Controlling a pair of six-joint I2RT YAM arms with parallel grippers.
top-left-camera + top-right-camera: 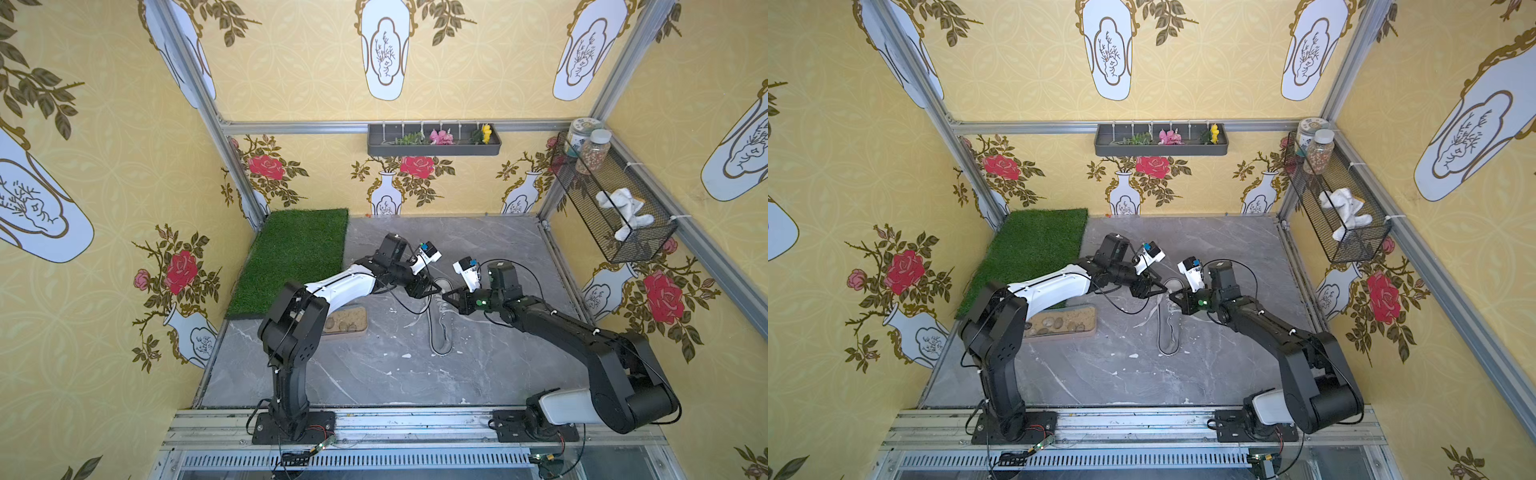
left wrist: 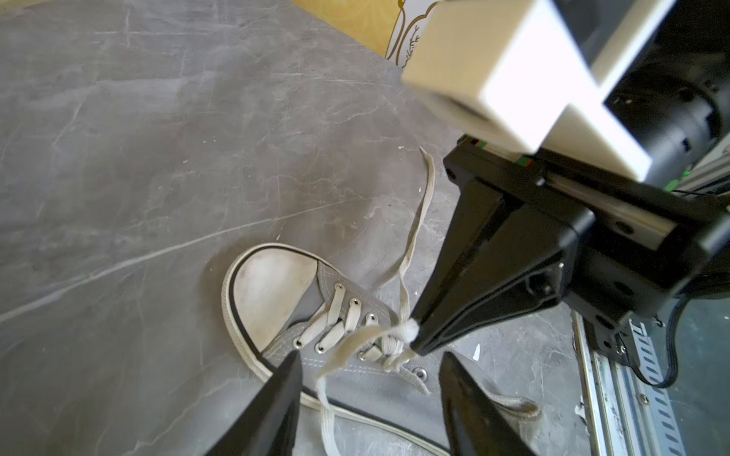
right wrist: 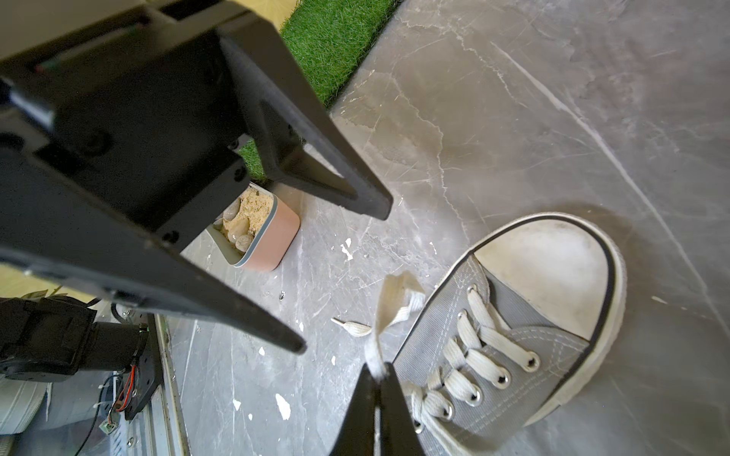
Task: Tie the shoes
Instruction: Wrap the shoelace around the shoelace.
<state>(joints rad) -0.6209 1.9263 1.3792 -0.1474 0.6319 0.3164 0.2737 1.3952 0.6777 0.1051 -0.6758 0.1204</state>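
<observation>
The grey canvas sneaker [image 1: 440, 332] lies on the marble surface [image 1: 365, 374] between the arms, heel toward their bases, white toe cap [image 3: 541, 268] pointing away. Over its eyelets the right tool [image 3: 379, 369] is pinched tight on a pale lace [image 3: 379, 316], while the left tool [image 2: 369, 355] stands open, fingers spread astride the lacing. On the left arm's side sits the pebble tray [image 3: 278, 237], with the grass mat [image 1: 291, 257] beyond it.

Shoe [image 1: 440, 330] on table [image 1: 374, 374]; pebble tray [image 1: 349, 332] left of it, before grass mat [image 1: 291, 257].
</observation>
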